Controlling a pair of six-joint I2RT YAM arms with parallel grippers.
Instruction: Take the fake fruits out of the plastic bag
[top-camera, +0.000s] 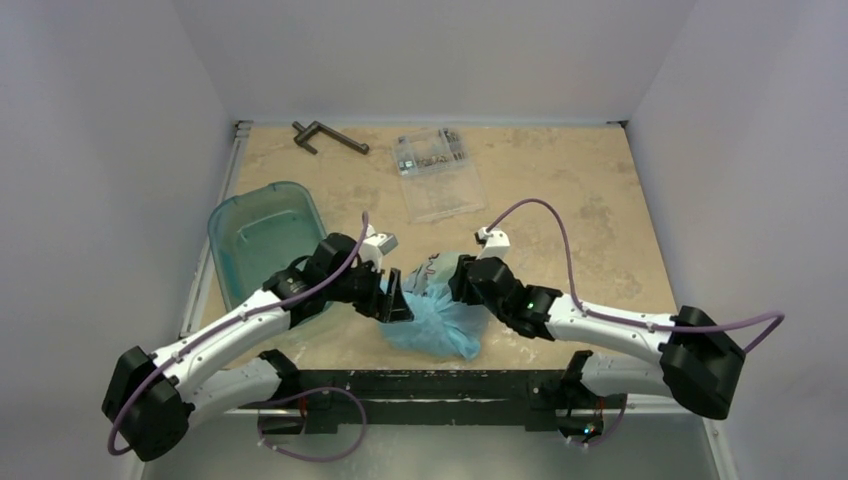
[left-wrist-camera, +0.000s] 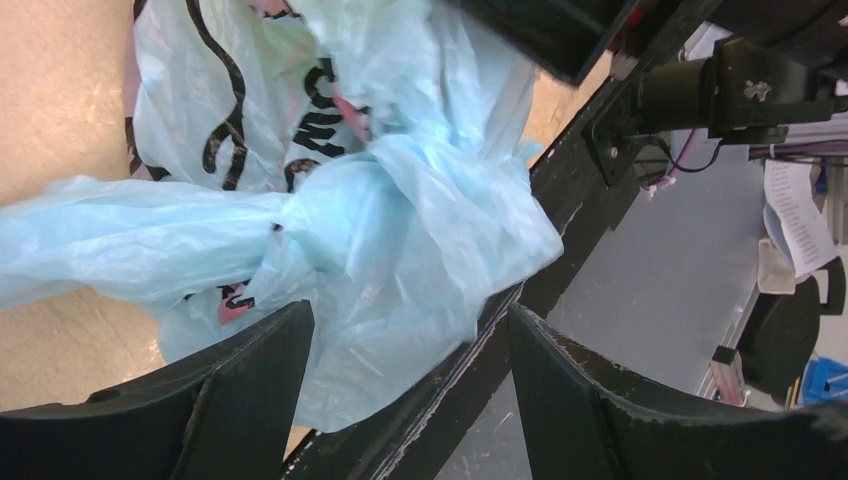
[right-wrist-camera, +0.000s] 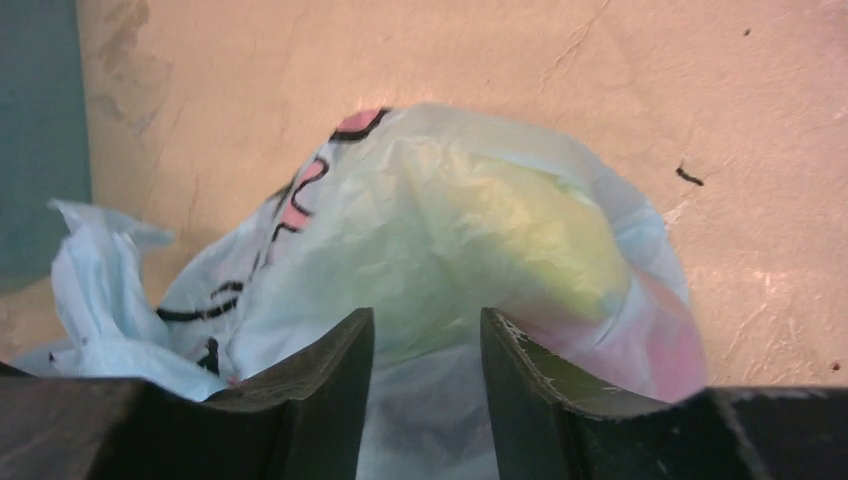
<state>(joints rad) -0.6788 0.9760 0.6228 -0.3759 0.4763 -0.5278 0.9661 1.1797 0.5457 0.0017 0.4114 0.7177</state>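
Observation:
The plastic bag (top-camera: 440, 322), light blue with dark and pink print, lies crumpled near the table's front edge between both arms. My left gripper (top-camera: 393, 296) is at its left side. In the left wrist view the bag (left-wrist-camera: 400, 200) is knotted and bunched, and my left gripper (left-wrist-camera: 410, 340) stands open with a loose fold lying between its wide-spread fingers. My right gripper (top-camera: 456, 280) is at the bag's right side. In the right wrist view my right gripper (right-wrist-camera: 427, 325) stands partly open astride a bulge of the bag (right-wrist-camera: 330, 240). The fake fruits show only through the film, as a yellow-green shape (right-wrist-camera: 545, 230) and a reddish blur (right-wrist-camera: 672, 352).
A teal translucent tub (top-camera: 264, 236) stands at the left, behind my left arm. A clear flat parts box (top-camera: 436, 170) and a dark metal tool (top-camera: 328, 137) lie at the back. The black front rail (top-camera: 430, 384) runs just below the bag. White walls close in three sides.

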